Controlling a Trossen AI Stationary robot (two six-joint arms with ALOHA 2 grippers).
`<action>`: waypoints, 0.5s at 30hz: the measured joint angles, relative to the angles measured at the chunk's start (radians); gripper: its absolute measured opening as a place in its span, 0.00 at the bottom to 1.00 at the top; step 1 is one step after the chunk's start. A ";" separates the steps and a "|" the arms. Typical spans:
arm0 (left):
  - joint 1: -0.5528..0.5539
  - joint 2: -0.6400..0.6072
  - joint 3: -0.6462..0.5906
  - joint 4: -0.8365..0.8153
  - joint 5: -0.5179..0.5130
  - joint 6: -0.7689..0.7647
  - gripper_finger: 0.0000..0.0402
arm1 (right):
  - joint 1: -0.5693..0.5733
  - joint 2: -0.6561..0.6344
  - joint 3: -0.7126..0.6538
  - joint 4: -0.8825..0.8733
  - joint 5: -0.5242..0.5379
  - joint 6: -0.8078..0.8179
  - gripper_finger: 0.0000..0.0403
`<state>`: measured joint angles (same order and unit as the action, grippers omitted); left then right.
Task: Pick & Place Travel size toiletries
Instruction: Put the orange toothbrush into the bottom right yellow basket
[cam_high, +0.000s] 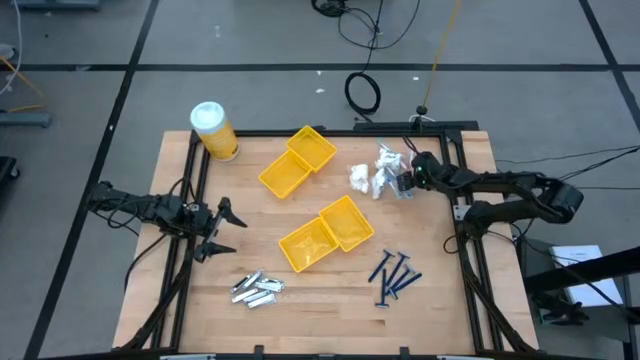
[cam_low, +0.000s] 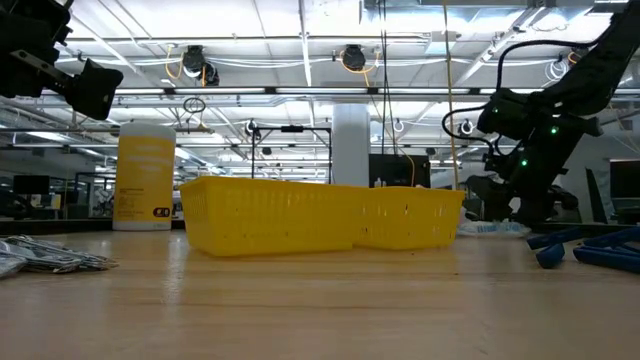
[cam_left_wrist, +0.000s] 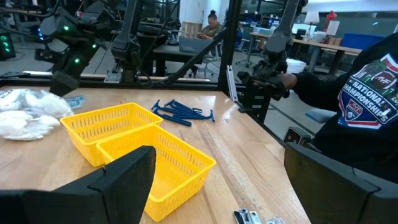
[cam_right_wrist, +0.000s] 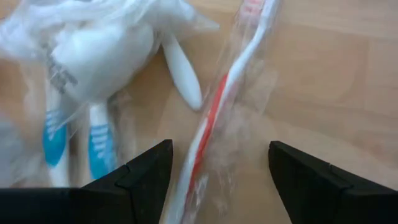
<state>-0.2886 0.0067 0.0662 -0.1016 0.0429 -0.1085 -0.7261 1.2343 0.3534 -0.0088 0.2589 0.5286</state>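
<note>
My right gripper (cam_right_wrist: 217, 180) is open and slants down over the toiletries at the table's far right (cam_high: 403, 183). A slim red-and-white stick in clear wrap (cam_right_wrist: 214, 118) lies on the wood between its two fingers, which stand on either side of it. Beside it lie blue-and-white wrapped sticks (cam_right_wrist: 74, 143) and a white crinkly packet (cam_right_wrist: 99, 50). Dark-blue razor sticks (cam_high: 393, 275) lie near the front right, silver nail clippers near the front left. My left gripper (cam_high: 225, 228) waits open and level at the table's left side.
Two pairs of yellow trays (cam_high: 297, 160) (cam_high: 325, 233) stand in the middle of the table. A yellow jar with a white lid (cam_high: 214, 130) stands at the far left corner. A person in a dark shirt (cam_left_wrist: 367, 93) is beyond the table's edge.
</note>
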 joint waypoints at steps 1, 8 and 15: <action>0.000 0.000 0.000 0.000 0.000 0.000 0.87 | 0.000 0.013 0.000 0.003 0.007 0.000 0.62; 0.000 0.000 0.000 0.000 0.000 0.000 0.87 | 0.001 0.033 0.000 -0.018 0.022 -0.001 0.46; 0.000 0.000 0.000 0.000 0.000 0.000 0.87 | 0.001 0.034 -0.001 -0.028 0.006 0.001 0.20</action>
<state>-0.2890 0.0067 0.0662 -0.1013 0.0429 -0.1085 -0.7254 1.2684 0.3523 -0.0370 0.2649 0.5291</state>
